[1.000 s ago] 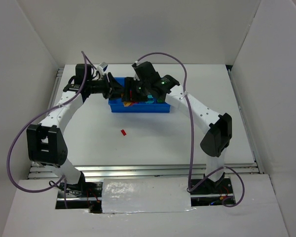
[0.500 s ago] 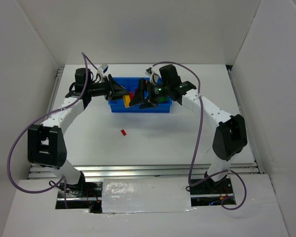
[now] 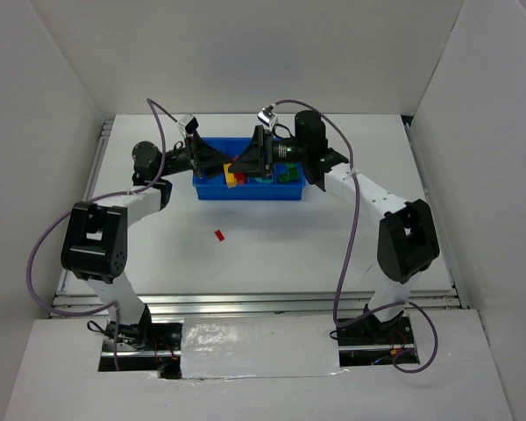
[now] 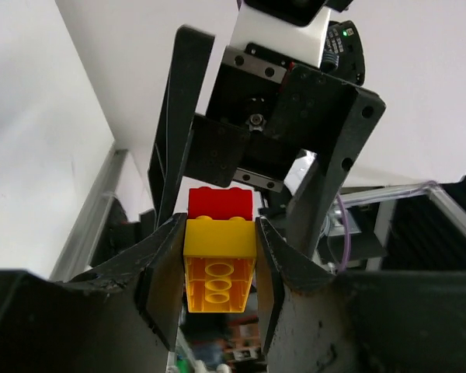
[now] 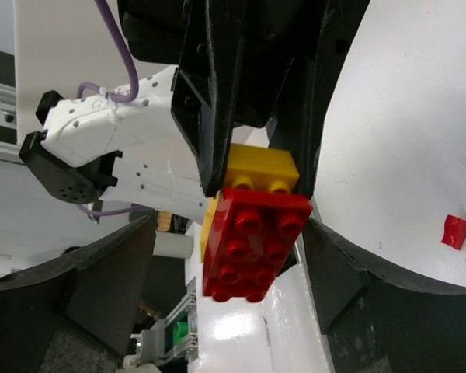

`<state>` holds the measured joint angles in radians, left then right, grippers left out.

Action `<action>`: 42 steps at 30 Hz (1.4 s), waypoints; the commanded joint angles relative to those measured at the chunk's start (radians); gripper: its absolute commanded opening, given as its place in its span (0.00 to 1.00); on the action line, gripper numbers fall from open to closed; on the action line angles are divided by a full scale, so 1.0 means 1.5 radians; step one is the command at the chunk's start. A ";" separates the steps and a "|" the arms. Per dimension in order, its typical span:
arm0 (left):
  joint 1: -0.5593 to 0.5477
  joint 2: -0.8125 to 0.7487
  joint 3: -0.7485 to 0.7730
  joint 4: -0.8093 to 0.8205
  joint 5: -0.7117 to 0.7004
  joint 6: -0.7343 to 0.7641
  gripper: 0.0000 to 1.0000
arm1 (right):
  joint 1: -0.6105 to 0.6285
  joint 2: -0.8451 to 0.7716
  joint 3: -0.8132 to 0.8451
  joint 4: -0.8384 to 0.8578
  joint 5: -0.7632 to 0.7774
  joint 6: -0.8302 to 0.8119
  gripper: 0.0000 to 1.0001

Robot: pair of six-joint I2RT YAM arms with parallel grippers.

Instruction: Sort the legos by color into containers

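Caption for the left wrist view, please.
Left fingers clamp a yellow brick with a red brick stuck on its far end; the open right fingers flank the red one.

High rear camera looks down; facing wrist cameras closely share stacked bricks (image 4: 219,260).

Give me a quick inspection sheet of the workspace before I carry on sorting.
Surface: white table.
Job's things: yellow brick with red brick stuck on it, held up over the blue tray; green bricks in the tray; small red piece loose on the table.
Clutter: nothing seen.
Grippers: left gripper shut on the yellow brick; right gripper open, fingers on either side of the red brick.
Cables: purple cables loop beside each arm.
Surroundings: white walls on three sides.
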<state>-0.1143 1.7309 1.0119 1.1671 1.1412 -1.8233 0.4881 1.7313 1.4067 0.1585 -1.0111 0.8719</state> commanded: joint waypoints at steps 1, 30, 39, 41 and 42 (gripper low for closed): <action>-0.003 -0.006 0.012 0.300 0.018 -0.076 0.00 | 0.002 0.019 0.038 0.055 -0.024 0.016 0.82; 0.051 0.006 0.406 -1.001 -0.289 0.889 0.00 | -0.099 0.140 0.224 -0.324 0.259 -0.200 0.00; 0.061 0.170 0.661 -1.187 -0.512 0.896 0.00 | -0.007 0.328 0.563 -0.554 0.622 -0.183 0.00; 0.061 0.174 0.673 -1.191 -0.500 0.892 0.00 | 0.010 0.334 0.554 -0.550 0.629 -0.183 0.00; 0.061 0.169 0.669 -1.186 -0.484 0.890 0.00 | 0.015 0.337 0.550 -0.545 0.621 -0.186 0.00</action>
<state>-0.0257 1.9972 1.9705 -0.5209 0.4526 -0.5331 0.4816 2.2292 2.1925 -0.5888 -0.1867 0.6140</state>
